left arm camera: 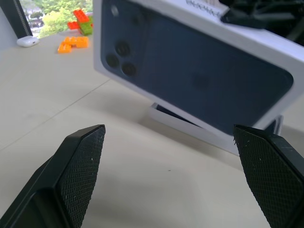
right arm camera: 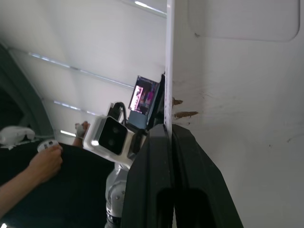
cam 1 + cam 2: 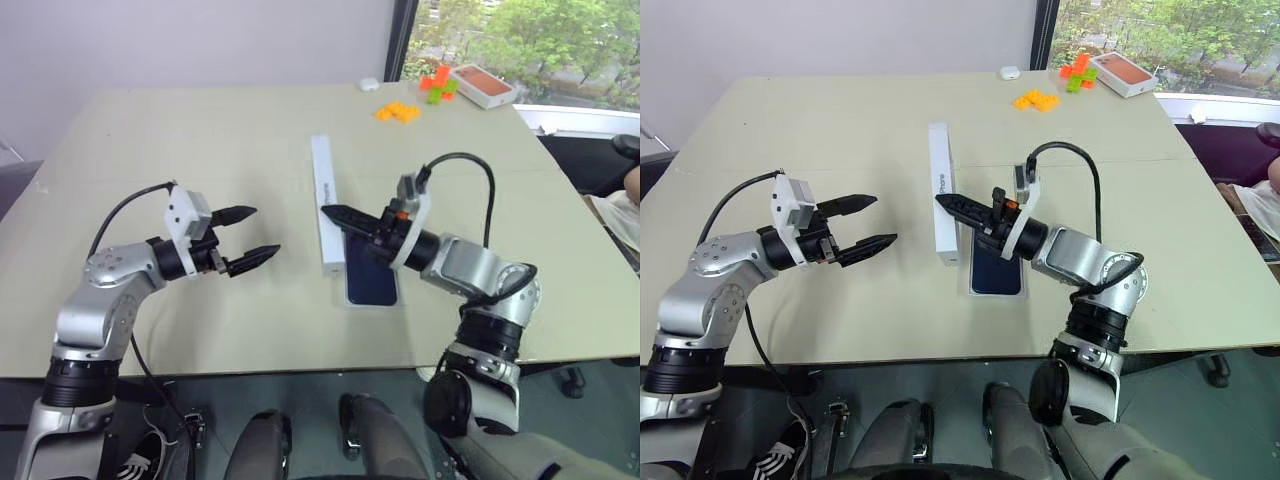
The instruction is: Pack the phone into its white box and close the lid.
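Mid-frame in the head views: right pincer (image 3: 962,212) clamped tight on one long wall of the lid (image 3: 943,190), held up on edge, printed face toward frame left. Phone (image 3: 372,270) lying flat, back up, already seated in the white box (image 3: 345,297), its rim showing along the lower edge; box resting on the bench (image 3: 230,160), directly beneath the right pincer. Left pincer (image 3: 252,234) hovering at left of frame, fingers wide apart, holding nothing, well apart from the lid.

Step in hand, by judgement: lay the lid flat, open side down, over the box. Square the edges before lowering; press evenly, avoid dragging the box. Could steady the box with the free left pincer. Risk: lid catching a corner and skewing.
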Action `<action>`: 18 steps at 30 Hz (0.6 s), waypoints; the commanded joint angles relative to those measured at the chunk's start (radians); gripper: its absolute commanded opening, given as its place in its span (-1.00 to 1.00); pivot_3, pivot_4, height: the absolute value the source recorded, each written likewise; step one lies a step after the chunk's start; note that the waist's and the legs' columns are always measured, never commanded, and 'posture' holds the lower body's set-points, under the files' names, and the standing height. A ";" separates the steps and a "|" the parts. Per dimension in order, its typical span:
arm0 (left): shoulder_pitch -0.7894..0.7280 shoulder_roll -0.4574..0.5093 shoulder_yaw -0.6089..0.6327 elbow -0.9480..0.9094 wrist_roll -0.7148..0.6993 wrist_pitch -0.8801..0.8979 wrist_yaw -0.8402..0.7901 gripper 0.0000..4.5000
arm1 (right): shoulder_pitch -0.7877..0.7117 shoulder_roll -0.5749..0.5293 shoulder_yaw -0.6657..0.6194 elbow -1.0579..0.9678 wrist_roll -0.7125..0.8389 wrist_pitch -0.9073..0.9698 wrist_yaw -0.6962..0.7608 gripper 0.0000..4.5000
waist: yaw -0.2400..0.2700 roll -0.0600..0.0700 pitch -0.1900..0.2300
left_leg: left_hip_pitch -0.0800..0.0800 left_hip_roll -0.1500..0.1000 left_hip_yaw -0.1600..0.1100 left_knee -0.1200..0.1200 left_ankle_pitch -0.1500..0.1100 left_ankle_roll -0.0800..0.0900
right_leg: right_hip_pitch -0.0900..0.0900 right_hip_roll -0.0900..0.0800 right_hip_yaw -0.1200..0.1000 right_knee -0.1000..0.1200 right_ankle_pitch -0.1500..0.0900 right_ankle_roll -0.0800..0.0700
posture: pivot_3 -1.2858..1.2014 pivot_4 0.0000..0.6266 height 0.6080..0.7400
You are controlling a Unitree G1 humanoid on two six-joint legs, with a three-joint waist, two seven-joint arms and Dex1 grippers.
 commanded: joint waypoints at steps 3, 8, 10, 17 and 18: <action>-0.011 -0.018 -0.004 -0.023 0.000 -0.010 0.018 1.00 | 0.102 -0.186 0.206 -0.013 0.046 0.000 0.035 -0.97 | -0.001 0.000 -0.001 | 0.000 0.000 0.001 0.000 0.000 0.000 | 0.000 0.000 0.000 -0.001 0.000 0.000 | 0.03 -0.52 1.00; -0.006 -0.025 -0.011 -0.031 0.000 -0.006 0.025 1.00 | 0.083 -0.242 0.255 0.002 0.083 -0.117 0.079 -0.97 | 0.001 -0.002 -0.002 | 0.002 0.000 0.000 0.001 0.000 0.000 | 0.004 0.000 0.000 -0.002 -0.001 0.001 | 0.03 -0.52 1.00; -0.004 -0.026 -0.010 -0.032 -0.002 -0.004 0.028 1.00 | 0.080 -0.252 0.272 -0.002 0.077 -0.150 0.085 -0.97 | 0.001 -0.002 -0.002 | 0.002 0.000 0.000 0.001 0.000 0.000 | 0.004 0.001 0.000 -0.002 -0.001 0.001 | 0.03 -0.52 1.00; 0.008 -0.023 -0.004 -0.031 -0.004 -0.008 0.029 1.00 | 0.057 -0.210 0.296 -0.047 0.195 -0.286 0.023 -0.97 | -0.001 -0.002 -0.002 | 0.001 0.000 0.000 0.001 0.000 0.000 | 0.003 0.000 0.000 -0.002 -0.001 0.001 | 0.03 -0.52 1.00; 0.008 -0.023 -0.003 -0.031 -0.004 -0.008 0.029 1.00 | 0.050 -0.194 0.293 -0.056 0.205 -0.293 0.017 -0.97 | -0.001 -0.002 -0.002 | 0.001 0.000 0.000 0.001 0.000 0.000 | 0.002 0.000 0.000 -0.002 -0.001 0.001 | 0.03 -0.52 1.00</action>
